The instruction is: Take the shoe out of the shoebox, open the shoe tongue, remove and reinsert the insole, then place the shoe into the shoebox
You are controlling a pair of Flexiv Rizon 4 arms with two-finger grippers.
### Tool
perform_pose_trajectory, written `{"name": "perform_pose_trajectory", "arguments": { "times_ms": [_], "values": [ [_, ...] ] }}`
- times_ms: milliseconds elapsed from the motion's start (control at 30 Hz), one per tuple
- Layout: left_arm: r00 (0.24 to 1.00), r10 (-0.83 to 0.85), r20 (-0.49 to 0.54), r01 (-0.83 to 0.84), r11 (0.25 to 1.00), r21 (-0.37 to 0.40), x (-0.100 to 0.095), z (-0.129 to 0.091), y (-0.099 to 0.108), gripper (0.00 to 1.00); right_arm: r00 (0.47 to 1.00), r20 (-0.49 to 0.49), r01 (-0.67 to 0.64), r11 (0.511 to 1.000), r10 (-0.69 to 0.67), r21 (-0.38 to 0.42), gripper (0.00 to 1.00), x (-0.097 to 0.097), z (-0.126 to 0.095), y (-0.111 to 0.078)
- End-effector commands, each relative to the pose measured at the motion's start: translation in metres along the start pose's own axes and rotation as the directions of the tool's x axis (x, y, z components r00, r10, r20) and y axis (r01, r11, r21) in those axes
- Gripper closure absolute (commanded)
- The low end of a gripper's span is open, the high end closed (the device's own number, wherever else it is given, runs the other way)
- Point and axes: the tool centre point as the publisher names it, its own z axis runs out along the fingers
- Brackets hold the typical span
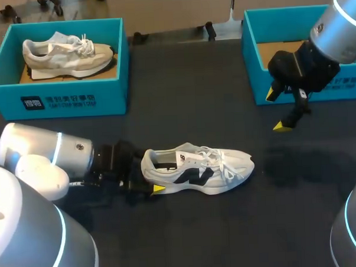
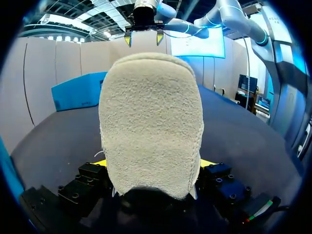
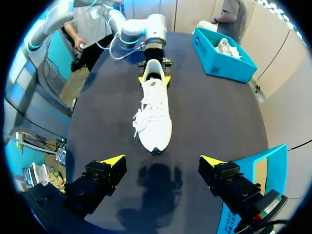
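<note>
A white sneaker [image 1: 197, 168] with a dark side logo lies on its sole on the black table, toe pointing right. My left gripper [image 1: 150, 178] is at its heel and stands open. One yellow fingertip [image 1: 158, 188] shows at the near side. In the left wrist view the fuzzy heel [image 2: 151, 112] sits between the yellow tips [image 2: 99, 163], with no clear contact. My right gripper [image 1: 277, 110] hangs open above the table in front of the empty teal shoebox [image 1: 255, 71]. In the right wrist view the sneaker's toe [image 3: 155, 141] lies ahead of it.
A second teal shoebox [image 1: 70, 97] at the back left holds a beige sneaker [image 1: 68, 54]. The empty box [image 3: 253, 161] stands beside my right gripper [image 3: 162, 161]. Bare black table lies between the two boxes and in front of the shoe.
</note>
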Motion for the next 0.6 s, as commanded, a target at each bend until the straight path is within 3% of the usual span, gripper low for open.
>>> {"name": "perform_pose_trajectory", "arguments": {
  "times_ms": [33, 600],
  "values": [
    [1.000, -0.004, 0.007, 0.004, 1.000, -0.003, 0.0007, 0.0056, 0.0022, 1.00, 1.000, 0.001, 0.000, 1.000, 0.000, 0.003, 0.00, 0.0003, 0.0007, 0.0001],
    [1.000, -0.007, 0.021, 0.008, 1.000, -0.007, 0.0016, 0.0066, 0.0026, 1.00, 1.000, 0.001, 0.000, 1.000, 0.000, 0.003, 0.00, 0.0003, 0.0007, 0.0001]
  ]
}}
